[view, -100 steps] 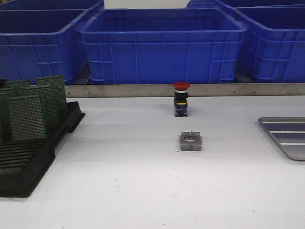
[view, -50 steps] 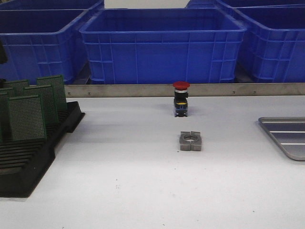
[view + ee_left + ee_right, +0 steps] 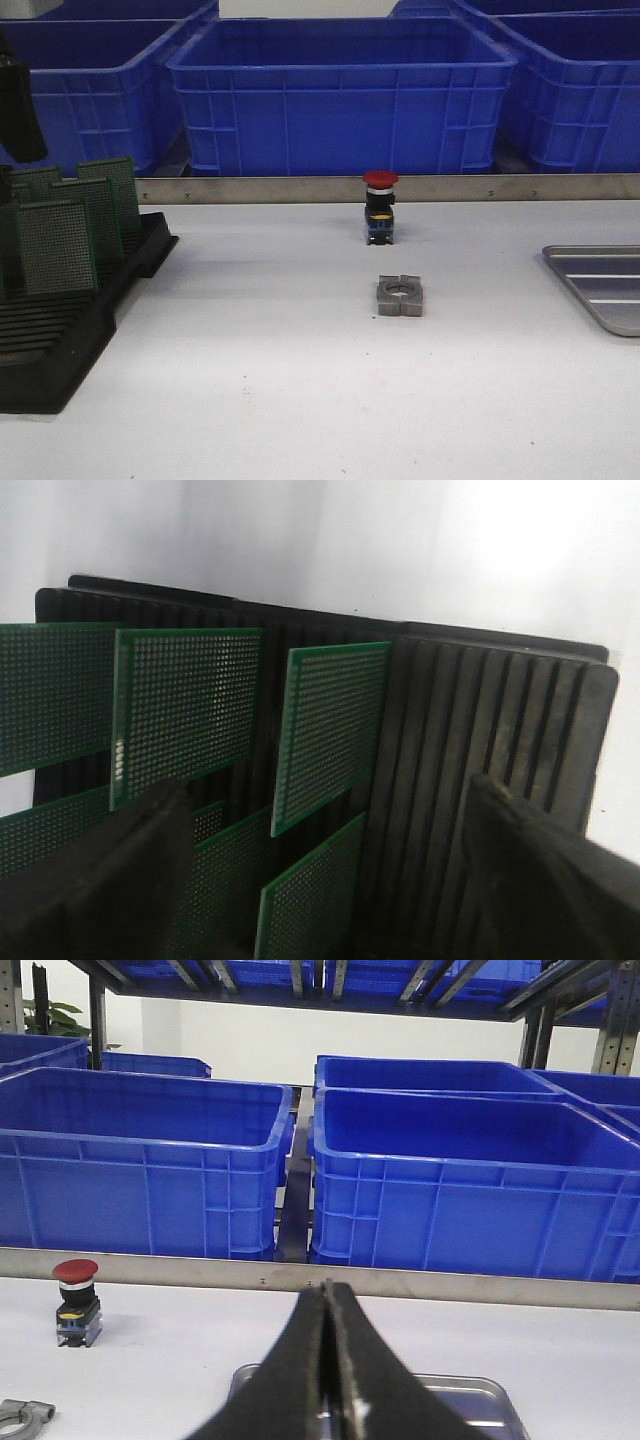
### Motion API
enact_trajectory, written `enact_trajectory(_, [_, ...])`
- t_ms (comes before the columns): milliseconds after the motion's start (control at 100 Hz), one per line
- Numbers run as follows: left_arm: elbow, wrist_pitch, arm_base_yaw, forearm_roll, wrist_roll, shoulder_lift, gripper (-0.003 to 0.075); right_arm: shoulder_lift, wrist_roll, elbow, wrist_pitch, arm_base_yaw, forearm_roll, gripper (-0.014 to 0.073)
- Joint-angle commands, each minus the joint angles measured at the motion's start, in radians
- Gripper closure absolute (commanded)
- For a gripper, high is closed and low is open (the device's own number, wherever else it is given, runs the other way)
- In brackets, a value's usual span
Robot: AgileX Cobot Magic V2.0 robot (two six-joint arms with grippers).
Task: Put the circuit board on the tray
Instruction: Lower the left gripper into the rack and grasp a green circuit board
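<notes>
Several green perforated circuit boards [image 3: 58, 245] stand upright in a black slotted rack [image 3: 60, 340] at the table's left. The left wrist view looks down on these boards [image 3: 335, 725] and the rack [image 3: 470, 710]. My left gripper [image 3: 320, 880] is open above them, its dark fingers [image 3: 100, 880] wide apart with nothing held. Part of the left arm [image 3: 18, 105] shows at the far left edge of the front view. The grey ridged tray [image 3: 600, 290] lies empty at the right edge. My right gripper [image 3: 327, 1295] is shut and empty, held level short of the tray [image 3: 480, 1388].
A red-capped push button [image 3: 380, 207] stands mid-table at the back, with a grey metal ring block [image 3: 400, 296] in front of it. Large blue bins [image 3: 340, 95] sit behind a metal strip [image 3: 300, 189] along the table's far edge.
The left arm has come into the front view at the upper left and moved down towards the rack of boards. Nothing on the table has moved.
</notes>
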Motion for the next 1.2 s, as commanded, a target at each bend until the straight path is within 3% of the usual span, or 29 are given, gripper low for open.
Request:
enact_trajectory(0, [-0.033,-0.025,0.001,-0.033,0.006,-0.022,0.0197,-0.016,-0.009,0.005,-0.077,-0.002,0.001,0.0663])
enact_trajectory(630, [-0.034,-0.037,0.001,-0.055,0.028,0.096,0.0198,-0.016,-0.009,0.005,-0.077,-0.002,0.001,0.0663])
enact_trajectory(800, [-0.034,-0.037,0.001,-0.055,0.028,0.110,0.0244,-0.016,-0.009,0.005,-0.077,-0.002,0.001,0.0663])
enact_trajectory(940, [-0.034,-0.041,0.001,-0.055,0.028,0.110,0.0373,-0.016,-0.009,0.005,-0.077,-0.002,0.001,0.0663])
enact_trajectory(1130, [-0.034,-0.041,0.001,-0.055,0.028,0.110,0.0701,-0.016,-0.009,0.005,-0.077,-0.002,0.001,0.0663])
enact_trajectory(1190, [-0.035,-0.041,0.001,-0.055,0.028,0.110,0.0736,-0.016,-0.009,0.005,-0.077,-0.002,0.001,0.0663])
